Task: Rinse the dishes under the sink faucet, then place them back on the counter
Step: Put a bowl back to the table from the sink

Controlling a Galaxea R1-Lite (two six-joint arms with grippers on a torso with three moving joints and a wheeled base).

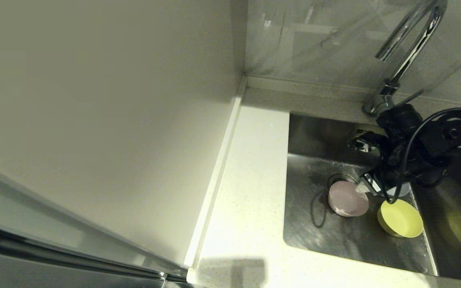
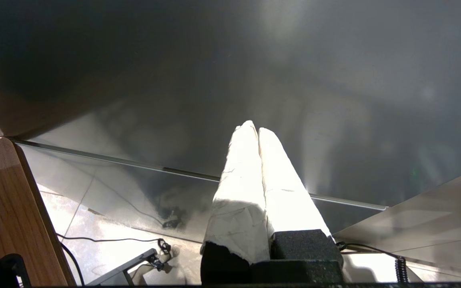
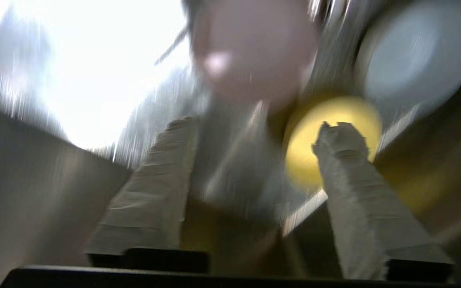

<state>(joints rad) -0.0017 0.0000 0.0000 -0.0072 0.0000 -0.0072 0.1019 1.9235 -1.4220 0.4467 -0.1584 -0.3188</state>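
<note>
Right gripper (image 3: 254, 132) — fingers apart, empty — hangs in the sink (image 1: 306, 136) over pink bowl (image 1: 347, 199), yellow bowl (image 1: 400, 219) and blue bowl (image 3: 414, 60); straddle one rim squarely before closing. Left gripper (image 2: 257, 130) parked, fingers together.

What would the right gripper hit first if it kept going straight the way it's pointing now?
Probably the pink bowl: it lies ahead of the open fingers of the right gripper. The yellow-green bowl sits just behind one finger, so depth is uncertain.
</note>
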